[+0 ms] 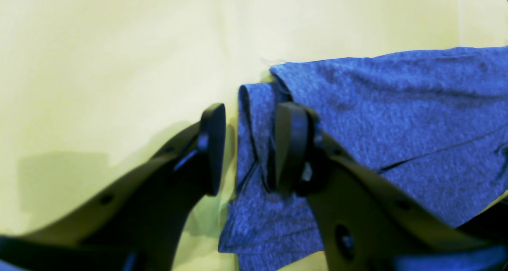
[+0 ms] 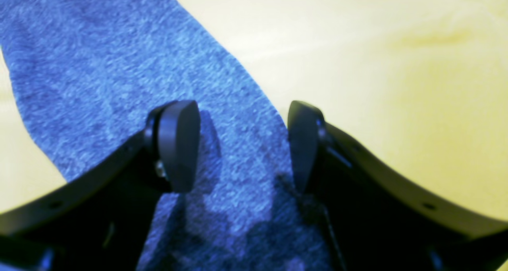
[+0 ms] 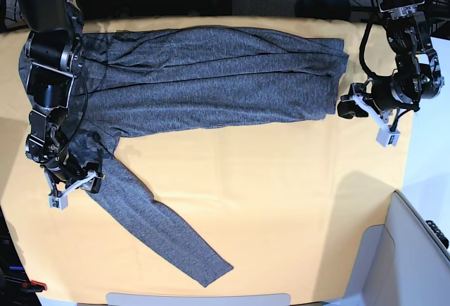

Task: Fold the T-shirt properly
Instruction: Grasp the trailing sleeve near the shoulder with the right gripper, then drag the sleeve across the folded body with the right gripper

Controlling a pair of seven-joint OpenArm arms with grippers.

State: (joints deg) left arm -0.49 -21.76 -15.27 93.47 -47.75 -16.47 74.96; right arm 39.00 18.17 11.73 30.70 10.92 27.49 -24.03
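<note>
The T-shirt (image 3: 211,81) is heather-grey and lies spread across the far half of the yellow-orange table cloth (image 3: 281,193). One long sleeve (image 3: 155,221) runs diagonally toward the near edge. My left gripper (image 3: 346,106) is at the shirt's right end. In the left wrist view it (image 1: 248,144) is open, with a folded edge of the shirt (image 1: 397,116) between its fingers. My right gripper (image 3: 93,172) is at the top of the diagonal sleeve. In the right wrist view it (image 2: 242,148) is open, astride the sleeve fabric (image 2: 99,64).
A pale grey bin-like object (image 3: 415,250) stands at the near right corner. A dark round object (image 3: 323,0) sits beyond the table's far edge. A white strip (image 3: 197,299) runs along the near edge.
</note>
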